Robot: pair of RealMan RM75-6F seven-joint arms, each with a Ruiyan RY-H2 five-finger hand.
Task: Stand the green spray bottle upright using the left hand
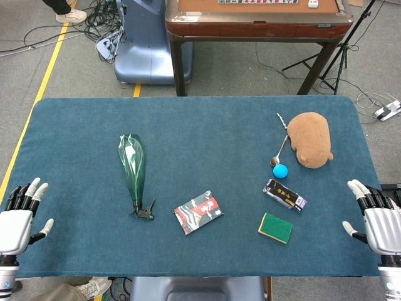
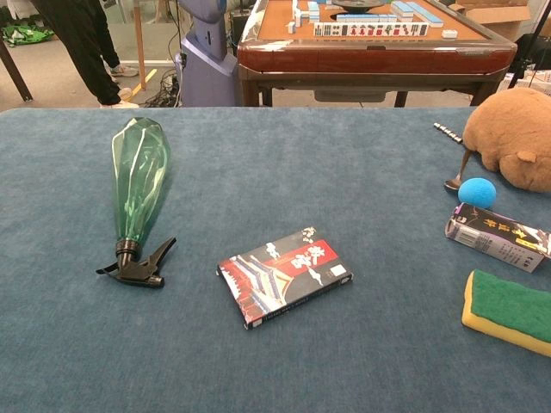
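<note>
The blue-covered table [image 1: 188, 263] carries the green spray bottle [image 1: 133, 170], lying on its side left of centre, black trigger toward the robot. Only the head view shows the left hand [image 1: 19, 216] and right hand [image 1: 376, 216], both empty with fingers spread at the table's near corners. The chest view reveals detail on a red-and-black box [image 2: 286, 275].

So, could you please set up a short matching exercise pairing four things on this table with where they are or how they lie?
Things:
1. green spray bottle
2. blue ball
3. green sponge
4. left hand

States:
A. at the table's near left edge, holding nothing, fingers apart
B. lying on its side, black trigger head toward the robot
C. beside the spoon, near the brown plush toy
D. flat on the cloth, near right

Pairs: 1-B, 2-C, 3-D, 4-A
</note>
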